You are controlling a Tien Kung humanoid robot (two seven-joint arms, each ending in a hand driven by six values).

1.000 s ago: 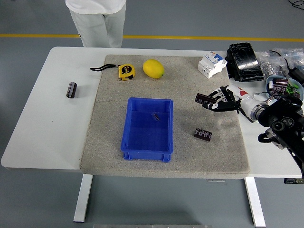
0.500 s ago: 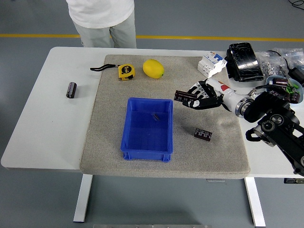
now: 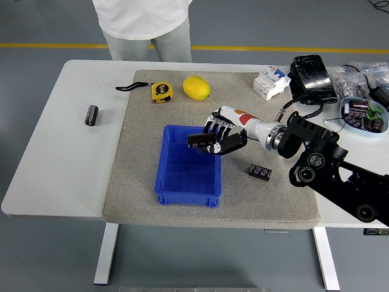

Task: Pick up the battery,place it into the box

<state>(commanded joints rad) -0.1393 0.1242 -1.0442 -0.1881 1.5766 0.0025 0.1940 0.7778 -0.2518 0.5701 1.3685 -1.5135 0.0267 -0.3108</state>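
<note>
My right hand (image 3: 214, 137) reaches in from the right and hangs over the right part of the blue box (image 3: 170, 182), fingers shut on a dark battery (image 3: 199, 141). A second dark battery (image 3: 259, 172) lies on the grey mat (image 3: 140, 158) to the right of the box. Another small dark cylinder (image 3: 91, 114) lies on the white table far left. A small dark item lies inside the box, partly hidden by my hand. The left arm is out of view.
A yellow tape measure (image 3: 161, 91) and a lemon (image 3: 196, 87) sit at the mat's far edge. A white breaker (image 3: 270, 81), a black bag (image 3: 312, 78) and a bowl of parts (image 3: 362, 113) crowd the right. A person (image 3: 146, 24) stands at the far side.
My right hand has carried the battery leftward from the mat's right side to above the box. The person at the far side has shifted to the right.
</note>
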